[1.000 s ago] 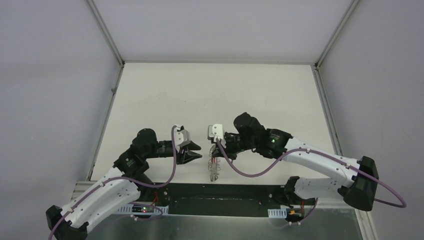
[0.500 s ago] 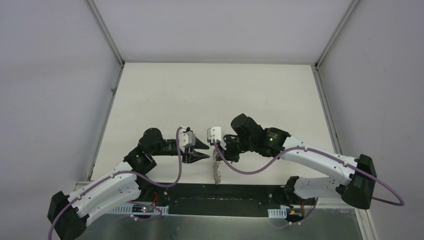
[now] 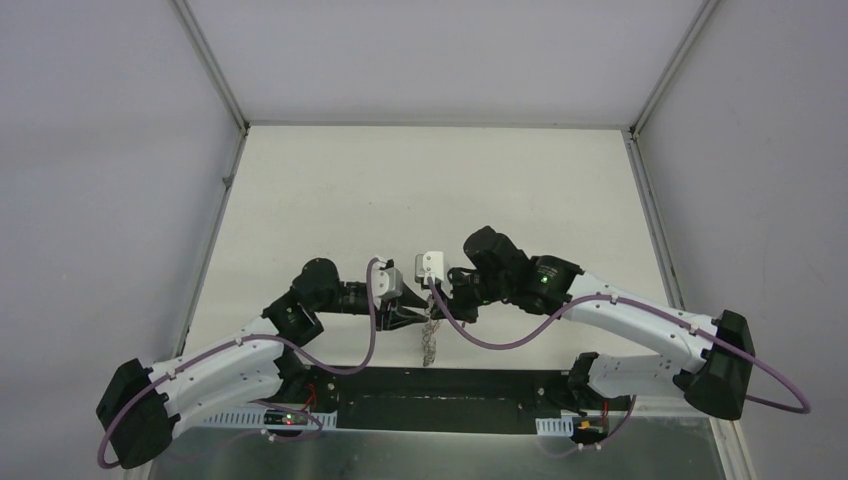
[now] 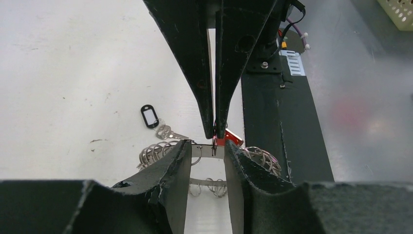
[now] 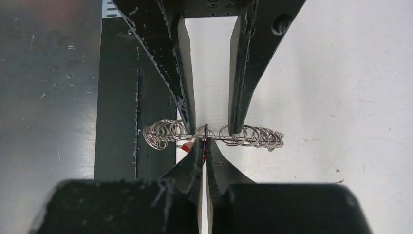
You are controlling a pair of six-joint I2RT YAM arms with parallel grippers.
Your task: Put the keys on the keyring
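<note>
The keyring [image 3: 430,345], a silvery band fringed with many wire loops, hangs on edge from my right gripper [image 3: 432,298], which is shut on one of its wire loops. A red key head [image 4: 232,138] shows right beside the right gripper's tips [image 5: 205,141]; I cannot tell whether it is pinched too. My left gripper [image 4: 207,148] is open, with one finger on each side of my right gripper's tips along the band [image 4: 203,151], not touching it. It enters from above in the right wrist view [image 5: 212,127]. A small silver key [image 4: 168,132] with a dark loop tag [image 4: 150,116] lies on the table.
A black base strip [image 3: 430,400] runs along the table's near edge, under part of the keyring [image 4: 272,122]. White walls close in the table on three sides. A pale basket corner [image 4: 402,9] shows beyond the strip.
My left arm has moved right, and its open jaws are now spread along the hanging keyring's band. My right gripper has stayed almost still, holding the ring.
</note>
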